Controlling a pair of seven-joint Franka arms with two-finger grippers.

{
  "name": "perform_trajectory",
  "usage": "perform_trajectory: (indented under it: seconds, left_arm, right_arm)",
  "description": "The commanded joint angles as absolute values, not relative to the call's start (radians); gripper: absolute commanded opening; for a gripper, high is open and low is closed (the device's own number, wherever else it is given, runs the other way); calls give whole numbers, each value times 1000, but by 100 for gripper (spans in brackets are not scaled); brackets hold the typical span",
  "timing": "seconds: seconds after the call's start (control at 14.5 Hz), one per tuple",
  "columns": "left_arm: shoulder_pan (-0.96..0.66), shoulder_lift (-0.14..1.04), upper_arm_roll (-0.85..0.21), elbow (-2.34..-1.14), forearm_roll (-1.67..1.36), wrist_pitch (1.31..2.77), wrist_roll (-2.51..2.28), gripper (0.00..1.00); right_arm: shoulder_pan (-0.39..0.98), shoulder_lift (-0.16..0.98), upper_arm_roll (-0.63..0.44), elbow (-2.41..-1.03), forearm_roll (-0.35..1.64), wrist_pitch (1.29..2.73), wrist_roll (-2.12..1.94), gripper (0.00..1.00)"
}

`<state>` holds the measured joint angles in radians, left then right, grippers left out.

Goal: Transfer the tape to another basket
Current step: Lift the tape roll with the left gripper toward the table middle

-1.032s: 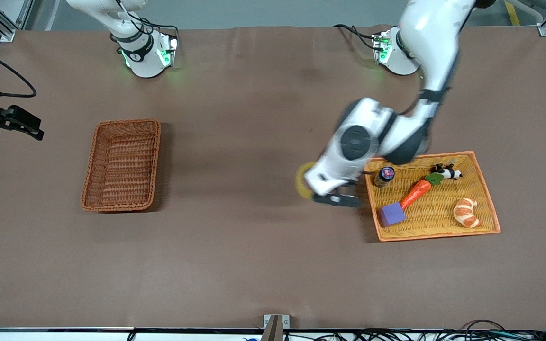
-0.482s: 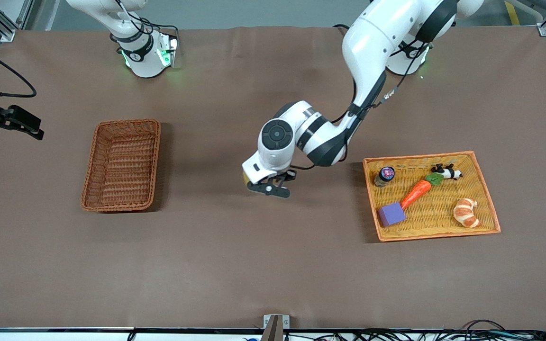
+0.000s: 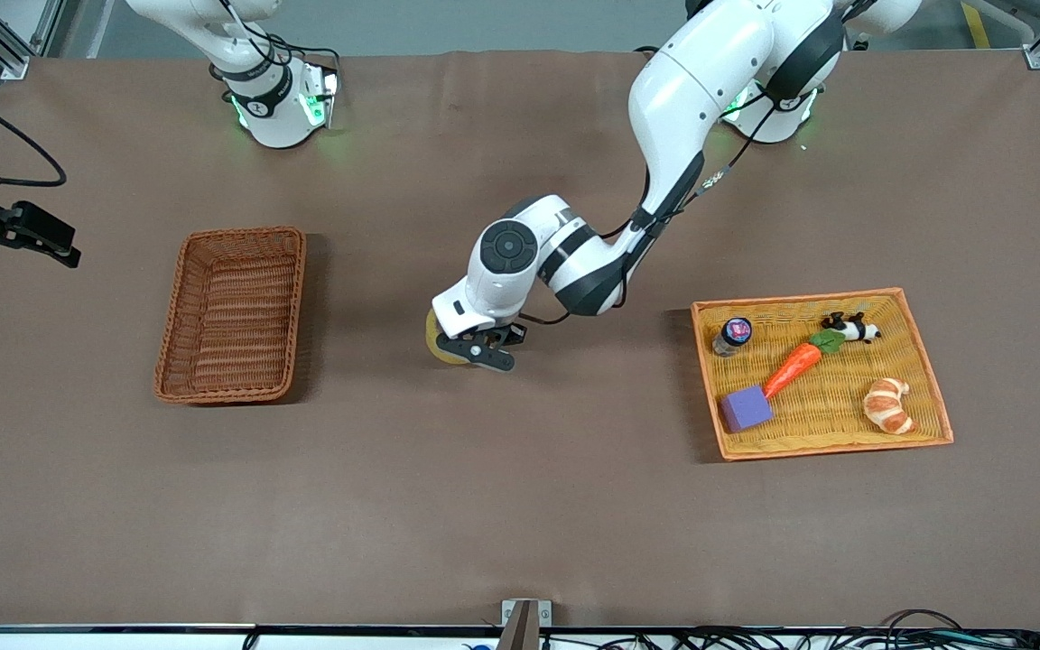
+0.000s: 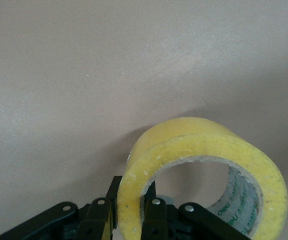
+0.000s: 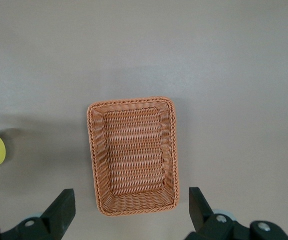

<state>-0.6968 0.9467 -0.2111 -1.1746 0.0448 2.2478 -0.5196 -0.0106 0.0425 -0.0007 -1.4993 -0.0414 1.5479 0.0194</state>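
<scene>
The tape point(image 3: 440, 338) was out of the yellow tray point(image 3: 926, 384) and up in the air, clamped by its wall in the left gripper point(image 3: 482, 348), one finger inside the ring and one outside as the left wrist view showed point(image 4: 199, 175). It hung over bare table between the tray and the basket point(image 3: 233, 313), perhaps a little closer to the basket, though height made that hard to judge. So the pickup was done; the carry, the lowering into the basket and the release were left.

The right gripper point(image 5: 128, 215) waited high over the basket with its fingers spread wide and nothing between them.

A second earlier the left gripper had been just beside the tray's edge with the tape; half a second earlier it was partway across. The jar point(image 3: 733, 334), carrot point(image 3: 795, 366), purple block point(image 3: 746, 408) and croissant point(image 3: 888, 404) lay unchanged in the tray.
</scene>
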Motion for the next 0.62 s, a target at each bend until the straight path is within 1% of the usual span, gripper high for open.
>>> perform_trajectory:
  seconds: [0.0,0.41,0.55]
  left_arm:
    - [-699,953,-215,-1152,29,2232,-497,17]
    - [-719,960,-210,-1167,35,2227,-499,19]
    - [-729,965,-207,-1167,35,2227,-500,25]
  right_arm:
    - [-21,31,3,-1511,-25,1555,23,100]
    - [-21,31,3,-1511,-25,1555,25,100]
    - [-20,31,3,-1511,-25,1555,25,100]
